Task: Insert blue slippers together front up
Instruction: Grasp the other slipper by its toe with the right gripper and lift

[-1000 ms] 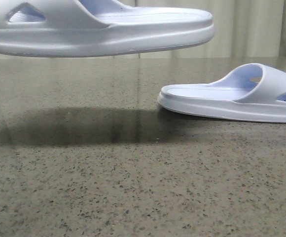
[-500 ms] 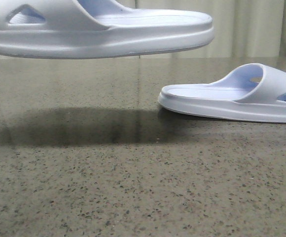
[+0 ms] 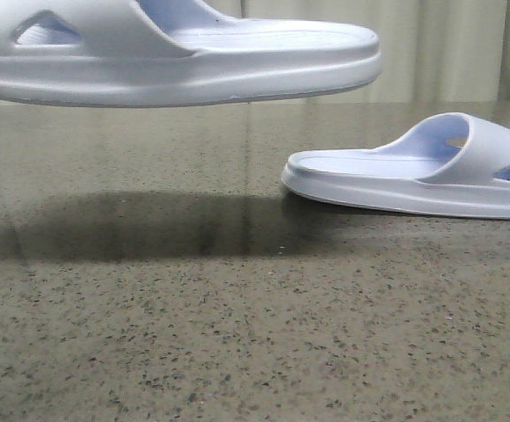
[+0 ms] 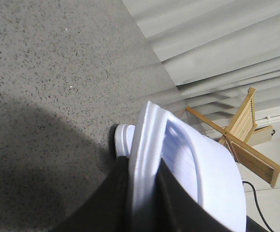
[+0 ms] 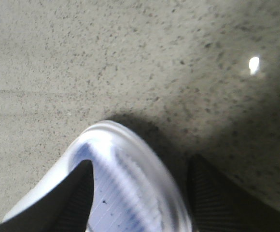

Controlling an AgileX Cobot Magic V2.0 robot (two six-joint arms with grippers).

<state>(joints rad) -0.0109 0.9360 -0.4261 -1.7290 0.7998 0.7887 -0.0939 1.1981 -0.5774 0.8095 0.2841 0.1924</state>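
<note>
One pale blue slipper (image 3: pixel 193 66) hangs level in the air at the upper left of the front view, strap to the left. In the left wrist view my left gripper (image 4: pixel 142 193) is shut on this slipper (image 4: pixel 147 140), with a black finger on each side of its thick sole edge. The other blue slipper (image 3: pixel 413 180) lies flat on the table at the right, strap to the right. In the right wrist view my right gripper (image 5: pixel 140 193) is open and straddles this slipper's rounded end (image 5: pixel 125 183): one finger over the ribbed footbed, the other outside the rim. Neither gripper shows in the front view.
The dark speckled stone table (image 3: pixel 237 334) carries the shadow of the lifted slipper at centre left. A pale curtain (image 3: pixel 440 53) hangs behind the table. A wooden rack (image 4: pixel 246 125) stands beyond the table's far edge in the left wrist view.
The lifted slipper has sunk very slightly. The slipper on the table has not moved.
</note>
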